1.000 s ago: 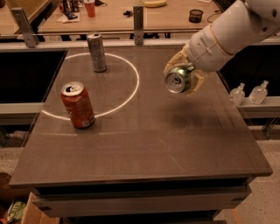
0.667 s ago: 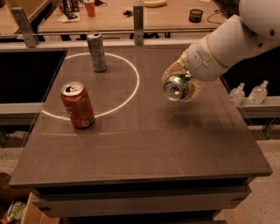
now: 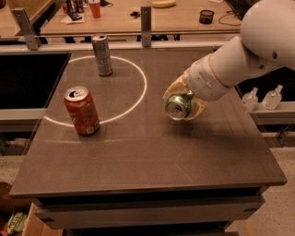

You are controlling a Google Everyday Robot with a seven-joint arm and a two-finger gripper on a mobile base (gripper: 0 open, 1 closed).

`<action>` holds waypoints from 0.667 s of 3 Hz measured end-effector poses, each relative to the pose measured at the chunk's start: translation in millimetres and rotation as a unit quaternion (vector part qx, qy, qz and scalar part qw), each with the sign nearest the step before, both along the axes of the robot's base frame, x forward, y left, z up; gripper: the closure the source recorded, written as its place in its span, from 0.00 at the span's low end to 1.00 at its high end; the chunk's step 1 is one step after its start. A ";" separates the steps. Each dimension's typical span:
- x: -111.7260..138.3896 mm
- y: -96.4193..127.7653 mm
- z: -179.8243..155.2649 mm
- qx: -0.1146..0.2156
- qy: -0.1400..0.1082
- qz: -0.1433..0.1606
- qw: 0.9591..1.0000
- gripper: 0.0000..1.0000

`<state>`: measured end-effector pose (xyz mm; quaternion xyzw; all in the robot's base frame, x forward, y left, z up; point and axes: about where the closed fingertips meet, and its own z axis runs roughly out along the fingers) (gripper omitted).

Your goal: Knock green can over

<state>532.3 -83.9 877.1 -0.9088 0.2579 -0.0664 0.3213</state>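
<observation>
Green can (image 3: 178, 108) sideways in gripper (image 3: 183, 99) over right half of tabletop (image 3: 152, 156); long axis near horizontal, silver top facing camera; jaws clamped on it; label unreadable

Dark worktop (image 3: 138, 156), white circle (image 3: 140, 94) marked on its far left part, orange-red can (image 3: 82, 110) upright on the circle's near-left line, slim silver-grey can (image 3: 102, 55) upright at its far edge, two clear bottles (image 3: 250, 99) on right-hand ledge.

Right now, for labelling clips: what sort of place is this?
Probably a robotics lab: dark grey table with a white marked circle, cluttered wooden desks behind, the gripper over the table's right holding a green soda can.
</observation>
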 end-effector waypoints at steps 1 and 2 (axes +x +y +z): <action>-6.6 2.4 -11.1 -0.016 0.013 0.029 0.999 1.00; -7.8 3.5 -11.0 -0.016 0.014 0.031 0.999 0.85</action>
